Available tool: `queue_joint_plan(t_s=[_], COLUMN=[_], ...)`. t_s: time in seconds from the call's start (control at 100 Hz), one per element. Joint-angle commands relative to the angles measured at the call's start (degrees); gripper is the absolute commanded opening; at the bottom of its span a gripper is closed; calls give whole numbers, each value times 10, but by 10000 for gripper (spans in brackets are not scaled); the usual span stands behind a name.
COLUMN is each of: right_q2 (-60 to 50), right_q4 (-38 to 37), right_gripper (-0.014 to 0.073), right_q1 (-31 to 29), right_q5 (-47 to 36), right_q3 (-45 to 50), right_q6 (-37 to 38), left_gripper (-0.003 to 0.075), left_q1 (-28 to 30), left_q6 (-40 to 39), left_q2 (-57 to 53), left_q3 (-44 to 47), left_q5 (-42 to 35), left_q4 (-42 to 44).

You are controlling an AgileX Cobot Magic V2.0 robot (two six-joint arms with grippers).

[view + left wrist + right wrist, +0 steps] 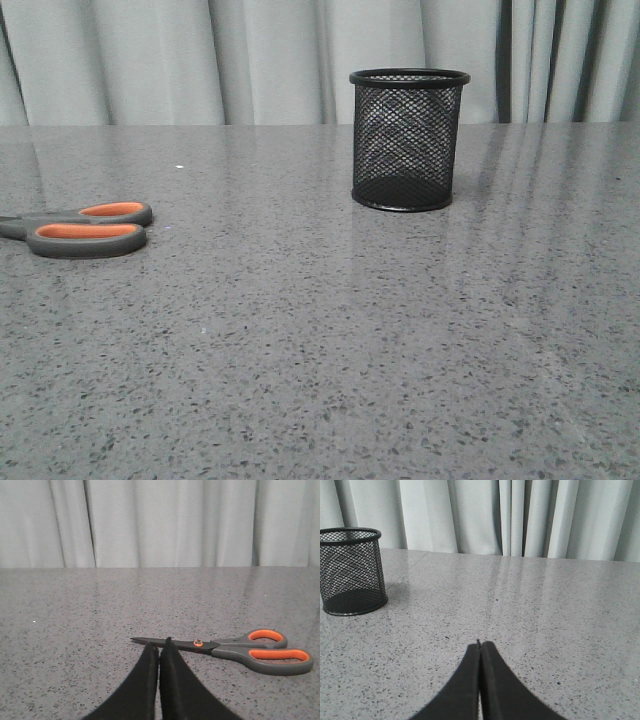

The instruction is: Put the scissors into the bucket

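The scissors (85,228) lie flat at the table's left edge in the front view, only their grey, orange-lined handles showing there. In the left wrist view the whole scissors (235,650) lie with dark blades closed, just beyond my left gripper (159,645), which is shut and empty. The bucket (407,139), a black wire-mesh cup, stands upright at the back, right of centre. It also shows in the right wrist view (352,571), far off to the side of my right gripper (480,644), which is shut and empty. Neither gripper shows in the front view.
A grey speckled stone table (320,340) fills the scene. Pale curtains (250,60) hang behind its far edge. A small white speck (179,166) lies on the table at the back left.
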Motion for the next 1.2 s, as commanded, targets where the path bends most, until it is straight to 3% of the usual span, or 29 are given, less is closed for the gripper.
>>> queue_joint_plan(t_s=[0.0, 0.44, 0.54, 0.67, 0.79, 0.98, 1.19], right_q2=[-14, -14, -14, -3, 41, 180, 346], right_q4=[28, 377, 401, 384, 345, 279, 231], right_gripper=[-72, -72, -66, -45, -45, -45, -46], right_q1=[-2, -2, -2, -2, -2, -2, -2], right_q5=[-58, -71, -34, 17, 79, 218, 378], right_q3=[9, 2, -20, -60, -111, -226, -369], right_q6=[0, 0, 0, -1, -1, -1, -12], left_gripper=[-21, -21, -21, -21, -21, -21, -21], left_q1=[2, 2, 2, 2, 2, 2, 2], left_q6=[-6, -6, -6, -1, 1, 7, 90], left_q2=[-14, -14, -14, -9, 22, 140, 293], left_q3=[15, 7, -9, -63, -132, -287, -435], left_q5=[-49, -54, -51, -24, 26, 178, 345], left_q4=[-63, -376, -437, -409, -296, -131, -112])
